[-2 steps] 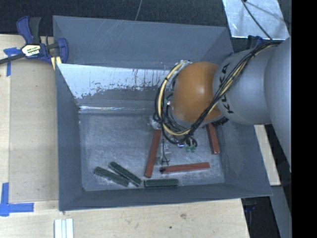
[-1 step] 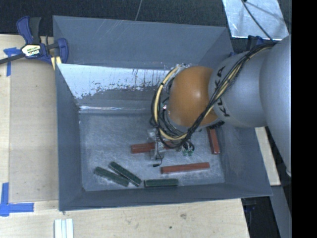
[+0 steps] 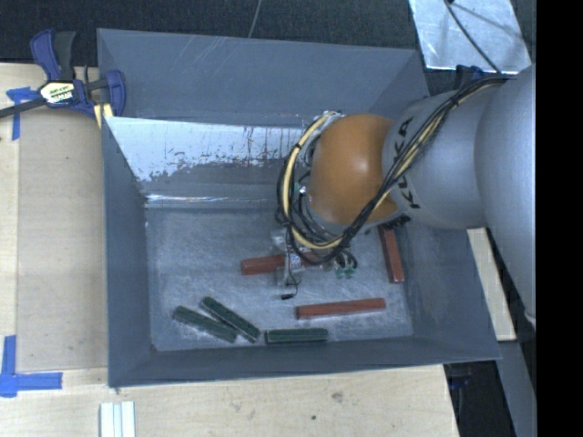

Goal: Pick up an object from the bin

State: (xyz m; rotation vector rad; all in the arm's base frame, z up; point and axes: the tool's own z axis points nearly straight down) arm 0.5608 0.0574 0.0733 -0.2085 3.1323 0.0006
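Orange wrist cover [image 3: 351, 167], ringed with cables [image 3: 293, 167], rides highest and shades the tool under it.

Jaws: low at the floor of the grey bin [image 3: 127, 271], about mid-floor. Apart or together, cannot tell. Nothing seen between them.

Short red-brown stick [image 3: 260, 265]: lies flat, running on under the jaws. Touching or just below, cannot tell. Likeliest pick.

Long red-brown stick [image 3: 340, 309]: flat, near the jaws on the side toward the floor's lower edge, apart from them.

Third red-brown stick [image 3: 393, 255]: by the floor's right edge, its top end under the arm.

Pair of dark green sticks [image 3: 230, 320]: close together near the lower-left corner. Lone green stick [image 3: 296, 336]: along the lower edge, mid-way.

Progress, as judged: jaws at pick height over a candidate, but no grasp confirmed. Closing on it and lifting clear of the bin remain.
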